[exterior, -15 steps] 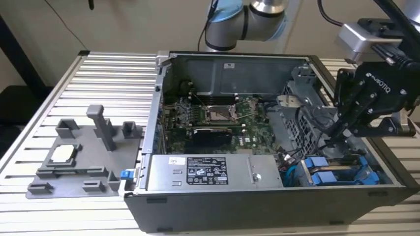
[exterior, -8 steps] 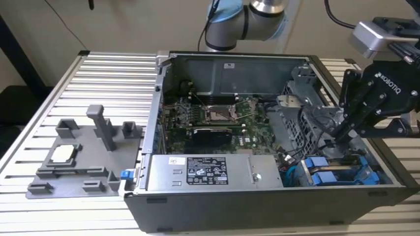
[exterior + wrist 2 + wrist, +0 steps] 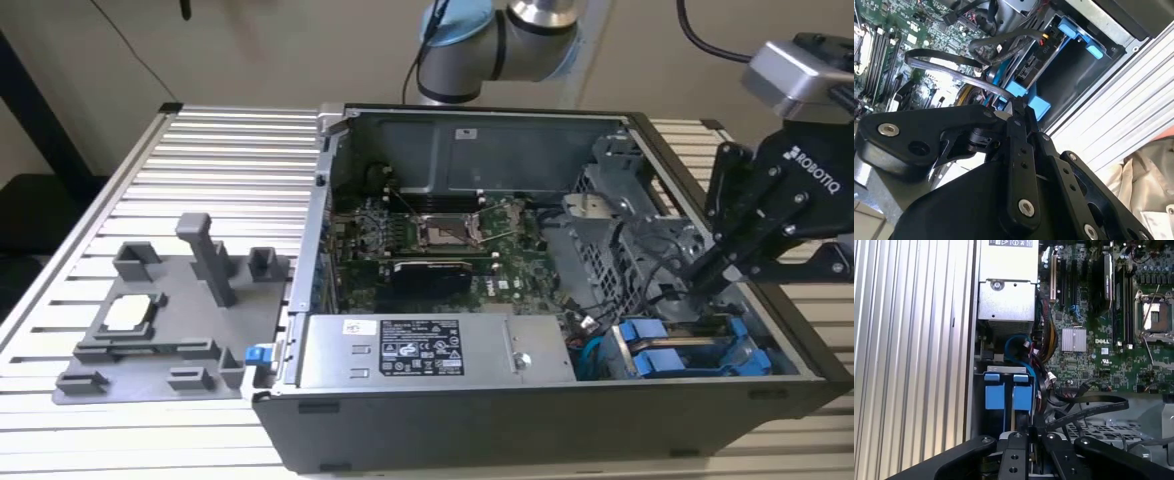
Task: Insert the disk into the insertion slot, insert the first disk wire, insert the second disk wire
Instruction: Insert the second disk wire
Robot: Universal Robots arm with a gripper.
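Note:
Two blue carrier ends [image 3: 1021, 396] sit side by side in the dark drive cage [image 3: 781, 350] at the case's near corner on the exterior view's right. I cannot tell which one holds the disk. Both sit in their slots [image 3: 1074, 75]. My gripper [image 3: 697, 283] reaches down over the case, behind the cage. Its fingers [image 3: 1015, 106] are closed on the disk wire's end. The flat dark disk wire [image 3: 1094, 407] loops from the motherboard side to the fingertips [image 3: 1019, 431], and its end [image 3: 999, 90] meets them. A second black cable [image 3: 1004, 42] runs to the drive's end.
The open case holds a green motherboard [image 3: 427, 235], a silver power supply [image 3: 427, 350] and loose cables [image 3: 594, 325] beside the cage. A grey fixture plate [image 3: 160, 320] lies on the slatted table [image 3: 227, 150] at the exterior view's left. The case wall [image 3: 1124, 110] borders the cage closely.

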